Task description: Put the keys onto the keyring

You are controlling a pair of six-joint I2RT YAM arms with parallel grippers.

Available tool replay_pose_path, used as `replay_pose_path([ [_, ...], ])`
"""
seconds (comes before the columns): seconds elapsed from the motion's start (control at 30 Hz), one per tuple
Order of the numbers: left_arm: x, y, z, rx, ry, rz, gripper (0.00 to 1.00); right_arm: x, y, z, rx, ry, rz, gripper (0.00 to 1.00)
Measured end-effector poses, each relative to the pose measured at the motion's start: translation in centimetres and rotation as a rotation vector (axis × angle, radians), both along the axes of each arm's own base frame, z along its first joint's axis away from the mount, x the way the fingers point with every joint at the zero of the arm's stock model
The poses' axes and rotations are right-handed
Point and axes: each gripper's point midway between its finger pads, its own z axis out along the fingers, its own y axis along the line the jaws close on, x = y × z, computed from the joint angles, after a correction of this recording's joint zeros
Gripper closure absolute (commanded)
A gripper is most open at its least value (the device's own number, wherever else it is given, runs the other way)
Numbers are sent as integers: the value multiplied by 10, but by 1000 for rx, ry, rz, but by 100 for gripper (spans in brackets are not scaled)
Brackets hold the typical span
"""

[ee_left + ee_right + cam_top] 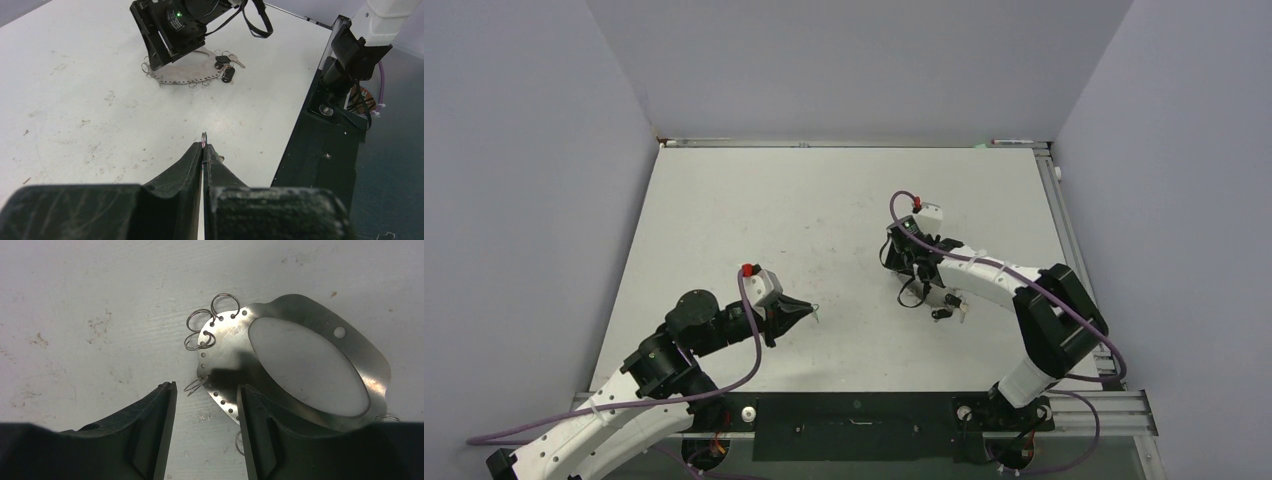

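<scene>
Right gripper (206,386) fills the bottom of the right wrist view, its jaws about half open and holding nothing. They straddle a small split ring (196,384) hung on the perforated edge of the keyring (280,315), which shows here as a flat oval metal plate with an open centre, lying on the table (75,300). The right finger overlaps that edge; contact cannot be confirmed.

The keyring extends from the jaws toward the upper right of the frame, its long axis running upper left to lower right. Dark-headed keys (225,67) lie just beside its end, at upper centre of the left wrist view.

The right arm is much the nearer. The left gripper (203,145) sits well apart at centre left of the top view, fully closed and pinching a loose ring (204,136) at its tips.

Judgement: the next move is the right gripper's.
</scene>
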Motion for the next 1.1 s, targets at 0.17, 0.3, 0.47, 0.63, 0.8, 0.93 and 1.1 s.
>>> replay_pose_path([
  [0.17,0,1,-3,9,8,0,100,-1,5,-19,7,50,-13,51],
  [0.3,-1,1,-4,12,10,0,100,0,7,-24,19,60,-28,53],
  [0.47,-1,1,-4,12,10,0,100,5,11,-31,20,65,-36,58],
  [0.63,-1,1,-4,12,11,0,100,9,13,-35,19,66,-47,63],
  [0.8,-1,1,-4,12,11,0,100,12,10,-34,8,54,-62,69],
  [0.93,-1,1,-4,12,11,0,100,14,9,-33,3,46,-70,70],
  [1.1,-1,1,-4,12,11,0,100,14,9,-33,1,44,-74,70],
])
